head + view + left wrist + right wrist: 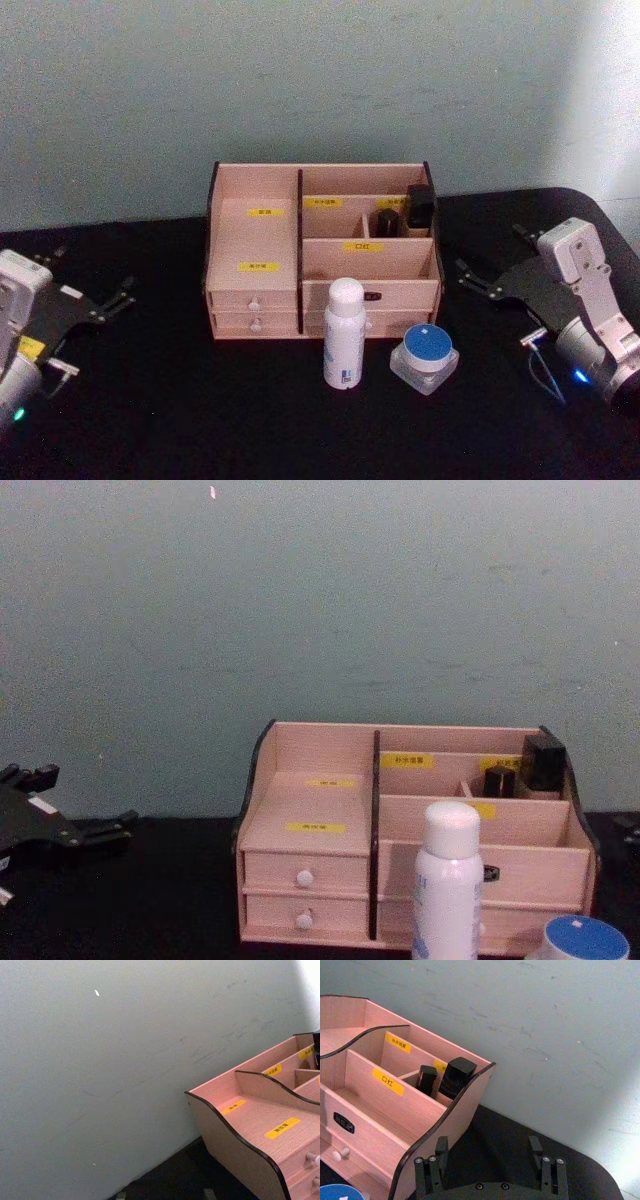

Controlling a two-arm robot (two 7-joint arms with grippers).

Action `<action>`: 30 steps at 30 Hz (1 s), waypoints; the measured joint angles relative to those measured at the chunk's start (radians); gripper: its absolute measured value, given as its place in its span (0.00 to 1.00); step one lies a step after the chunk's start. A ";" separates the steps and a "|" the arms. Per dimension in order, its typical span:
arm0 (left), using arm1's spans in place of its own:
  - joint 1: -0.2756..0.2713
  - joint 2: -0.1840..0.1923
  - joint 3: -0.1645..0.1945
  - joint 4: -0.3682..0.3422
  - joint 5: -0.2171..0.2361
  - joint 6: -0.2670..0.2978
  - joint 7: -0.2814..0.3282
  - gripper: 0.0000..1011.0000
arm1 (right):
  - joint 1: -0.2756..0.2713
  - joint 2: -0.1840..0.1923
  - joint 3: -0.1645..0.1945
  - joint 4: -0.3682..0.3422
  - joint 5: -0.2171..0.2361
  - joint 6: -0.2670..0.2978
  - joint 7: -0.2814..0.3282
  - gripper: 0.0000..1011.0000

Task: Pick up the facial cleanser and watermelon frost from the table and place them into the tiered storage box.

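The facial cleanser [344, 335], a tall white bottle, stands upright on the black table just in front of the tiered storage box [255, 240]. To its right sits the watermelon frost [425, 355], a squat clear jar with a blue lid. My left gripper [90, 275] rests open at the table's left side, far from both items. On the right side my right gripper [492, 255] is open too, level with the box's right wall. In the right wrist view its fingers [441, 1147] stand spread beside the box [380, 1105], and the jar's lid [337, 1192] peeks in.
Two small black containers [420, 205] [386, 220] stand in the box's rear right compartments. The box's left compartments [260, 1125] and front right tray hold nothing. A pale wall rises behind the table. Bare black tabletop lies between each gripper and the box.
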 joint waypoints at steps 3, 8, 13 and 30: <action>0.000 0.000 0.000 0.000 0.000 0.000 0.000 0.99 | 0.000 0.000 0.000 0.000 0.000 0.000 0.000 0.99; 0.000 0.000 0.000 0.000 0.000 0.000 0.000 0.99 | 0.000 0.000 0.000 0.000 0.000 0.000 0.000 0.99; 0.000 0.000 0.000 0.000 0.000 0.000 0.000 0.99 | 0.000 0.000 0.000 0.000 0.000 0.000 0.000 0.99; 0.000 0.000 0.000 0.000 0.000 0.000 0.000 0.99 | 0.000 0.000 0.000 0.000 0.000 0.000 0.000 0.99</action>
